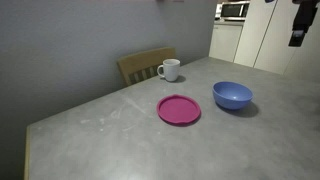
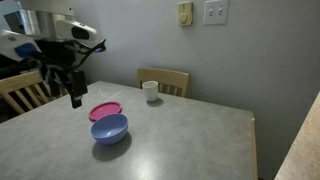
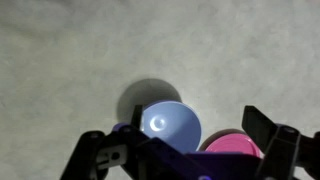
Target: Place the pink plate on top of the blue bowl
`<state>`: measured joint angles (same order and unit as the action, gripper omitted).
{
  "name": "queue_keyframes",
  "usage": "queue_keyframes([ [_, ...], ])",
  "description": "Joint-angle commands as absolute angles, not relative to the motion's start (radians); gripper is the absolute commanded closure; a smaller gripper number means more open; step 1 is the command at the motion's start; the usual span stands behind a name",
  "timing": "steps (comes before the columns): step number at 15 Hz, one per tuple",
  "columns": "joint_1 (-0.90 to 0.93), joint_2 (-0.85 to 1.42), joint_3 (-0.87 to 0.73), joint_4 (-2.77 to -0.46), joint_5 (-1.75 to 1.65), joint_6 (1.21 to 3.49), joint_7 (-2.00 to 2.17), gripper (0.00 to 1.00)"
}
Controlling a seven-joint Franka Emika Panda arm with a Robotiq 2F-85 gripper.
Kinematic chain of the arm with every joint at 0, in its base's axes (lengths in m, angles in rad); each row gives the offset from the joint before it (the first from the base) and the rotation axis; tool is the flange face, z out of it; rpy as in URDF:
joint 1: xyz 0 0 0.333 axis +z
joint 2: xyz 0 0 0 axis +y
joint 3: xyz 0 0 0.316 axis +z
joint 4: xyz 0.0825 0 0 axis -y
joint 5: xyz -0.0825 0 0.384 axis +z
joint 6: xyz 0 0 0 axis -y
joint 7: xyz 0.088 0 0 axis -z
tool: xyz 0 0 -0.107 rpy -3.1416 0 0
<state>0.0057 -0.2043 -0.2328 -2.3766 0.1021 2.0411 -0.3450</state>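
Observation:
The pink plate lies flat on the grey table, right beside the blue bowl, which stands upright and empty. Both show in the other exterior view, plate behind bowl, and in the wrist view, bowl and plate, partly hidden by the gripper body. My gripper hangs high above the table, over the bowl's side. It is open and empty in an exterior view and in the wrist view.
A white handled mug stands near the table's far edge, also in an exterior view. A wooden chair sits behind it. Another chair stands by the table end. The grey table has a wall behind it.

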Motion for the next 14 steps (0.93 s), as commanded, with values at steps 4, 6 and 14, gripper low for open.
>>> queue_keyframes([
  [4, -0.006, -0.179, -0.164, -2.35, 0.097, 2.054, -0.34, 0.0],
  [6, 0.008, -0.161, -0.13, -2.33, 0.097, 2.056, -0.336, 0.0],
  [14, 0.067, -0.036, 0.012, -2.236, -0.007, 2.085, -0.321, 0.0],
])
